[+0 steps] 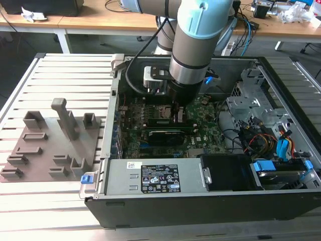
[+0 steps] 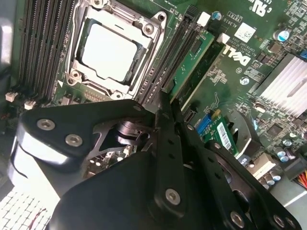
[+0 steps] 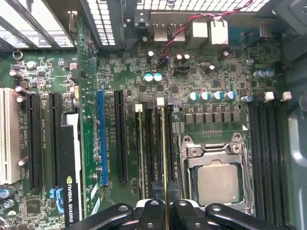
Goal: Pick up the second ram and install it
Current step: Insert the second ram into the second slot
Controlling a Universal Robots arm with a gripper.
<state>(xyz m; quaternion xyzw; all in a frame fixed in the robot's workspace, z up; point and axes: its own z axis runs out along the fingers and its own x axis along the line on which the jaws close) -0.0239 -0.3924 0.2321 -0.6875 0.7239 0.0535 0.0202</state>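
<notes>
The big silver and blue robot arm (image 1: 193, 45) reaches down into the open black computer case (image 1: 200, 201), which lies on the slatted grey counter (image 1: 65, 75). Its black pincer (image 3: 165, 211) is low over the wide green motherboard (image 3: 201, 72), right beside the square silver processor in its metal socket (image 3: 218, 182).

The pincer is closed on the second ram (image 3: 165, 158), a long, thin green stick that shows edge-on between its fingers in the first wrist view. The stick stands upright in a long black memory slot next to the socket. In the second wrist view the pincer (image 2: 168, 108) comes down onto this same row of slots.

Another green ram stick (image 2: 192, 62) sits in a slot just beside it, so the first one looks like it is already in.

So the picking up looks done, and the stick has been brought to its slot. I cannot tell if it is pushed all the way down. The small white clips (image 3: 160, 101) at the slot ends are in view, but I cannot tell if they have snapped shut. The pincer has not let go.

The flat grey holder tray (image 1: 55, 145) sits near the counter's edge, right beside the case.
</notes>
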